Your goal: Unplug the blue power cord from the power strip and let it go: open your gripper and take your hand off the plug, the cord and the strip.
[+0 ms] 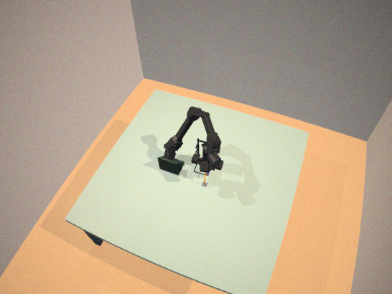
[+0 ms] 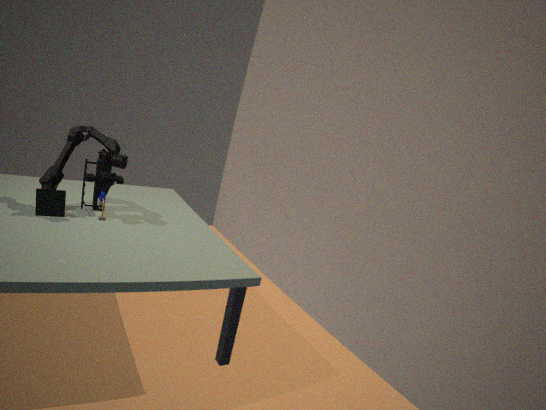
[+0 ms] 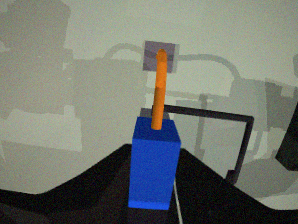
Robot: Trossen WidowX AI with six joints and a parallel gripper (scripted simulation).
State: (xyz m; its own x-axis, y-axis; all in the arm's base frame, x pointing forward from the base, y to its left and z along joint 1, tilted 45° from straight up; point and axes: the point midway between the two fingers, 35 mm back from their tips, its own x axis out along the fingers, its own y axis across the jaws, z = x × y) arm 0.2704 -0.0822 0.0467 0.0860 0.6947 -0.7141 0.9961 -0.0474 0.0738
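On the pale green bench (image 1: 251,222), near its middle, your arm (image 1: 187,125) bends up like a tall tent. It rises from its dark base (image 1: 169,166), folds at the top, and comes back down with the wrist pointing at the bench. Your pincer (image 3: 154,183) is clenched on the blue plug (image 3: 156,163), one dark finger on each side of it.

The wrist view shows the plug best. You see a blue block with an orange stick (image 3: 158,90) coming out of its far end. The stick reaches to a small grey square (image 3: 160,56) lying on the bench. A thin dark frame (image 3: 220,123) stands just beside the plug on the right. You cannot tell from here whether the plug is raised off the bench.

The exterior view tells you that. The blue plug (image 2: 102,196) hangs above the bench under the wrist, and the orange stick (image 2: 102,210) goes down from it to the small square. The top view shows only a tiny orange line (image 1: 205,176) and the little square (image 1: 204,184) just beside the arm; the plug itself is hidden under the wrist.

The bench edges are well apart from the arm on every side. The widest room is toward the near edge and the right edge. The walls stand farther off, past the orange floor (image 1: 334,215).
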